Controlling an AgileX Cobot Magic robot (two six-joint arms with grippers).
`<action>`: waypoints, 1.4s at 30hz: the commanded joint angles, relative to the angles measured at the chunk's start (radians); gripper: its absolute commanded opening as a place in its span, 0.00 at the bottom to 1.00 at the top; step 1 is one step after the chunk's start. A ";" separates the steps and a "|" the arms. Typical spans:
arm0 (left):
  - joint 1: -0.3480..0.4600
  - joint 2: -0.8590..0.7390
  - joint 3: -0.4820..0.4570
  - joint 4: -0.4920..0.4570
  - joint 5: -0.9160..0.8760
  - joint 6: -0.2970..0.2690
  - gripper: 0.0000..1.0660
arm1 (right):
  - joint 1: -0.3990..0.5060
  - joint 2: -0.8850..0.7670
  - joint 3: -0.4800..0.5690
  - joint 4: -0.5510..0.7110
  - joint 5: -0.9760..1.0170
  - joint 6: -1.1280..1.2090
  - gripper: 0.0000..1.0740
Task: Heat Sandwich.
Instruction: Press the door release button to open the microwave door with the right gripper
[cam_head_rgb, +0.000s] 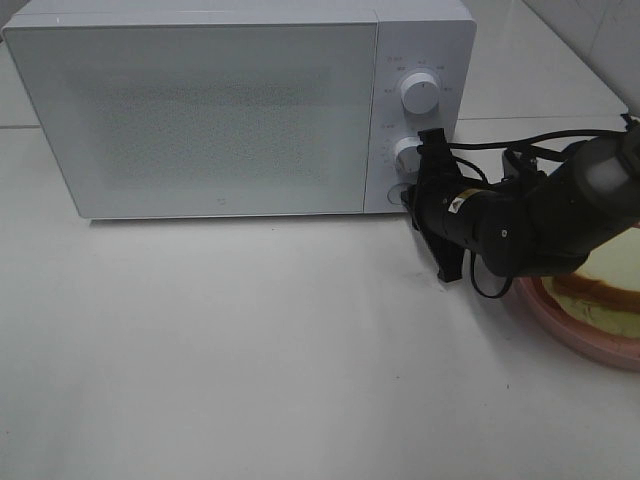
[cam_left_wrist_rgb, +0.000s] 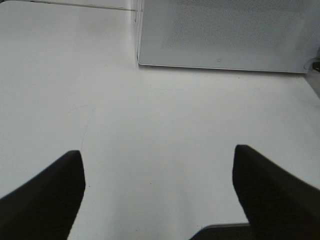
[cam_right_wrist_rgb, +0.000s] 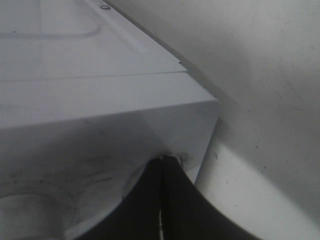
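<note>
Left gripper (cam_left_wrist_rgb: 157, 150) hangs wide open over the table (cam_head_rgb: 250, 350) in front of the microwave (cam_head_rgb: 220, 110). Sandwich (cam_head_rgb: 605, 275) sits on a pink plate (cam_head_rgb: 562, 322) off the microwave's front right. Right gripper (cam_right_wrist_rgb: 163, 160) is pinched shut, tips right at the microwave's lower right front corner.

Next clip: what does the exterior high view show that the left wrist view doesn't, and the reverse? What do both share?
Only the exterior high view shows the two knobs, most of the right hand, shut, just below the lower knob, and the sandwich on the pink plate at the right edge.

Only the left wrist view shows the left hand, its fingers spread wide with nothing between them, above the table.

Both show the closed microwave and the white table.
</note>
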 joint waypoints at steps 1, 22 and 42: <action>-0.002 -0.023 0.002 -0.004 -0.010 0.000 0.72 | 0.000 0.006 -0.033 0.019 -0.029 0.028 0.00; -0.002 -0.023 0.002 -0.004 -0.010 0.000 0.72 | 0.000 0.043 -0.069 0.097 -0.317 0.137 0.00; -0.002 -0.023 0.002 -0.004 -0.010 0.000 0.72 | -0.004 0.059 -0.084 0.095 -0.368 0.124 0.00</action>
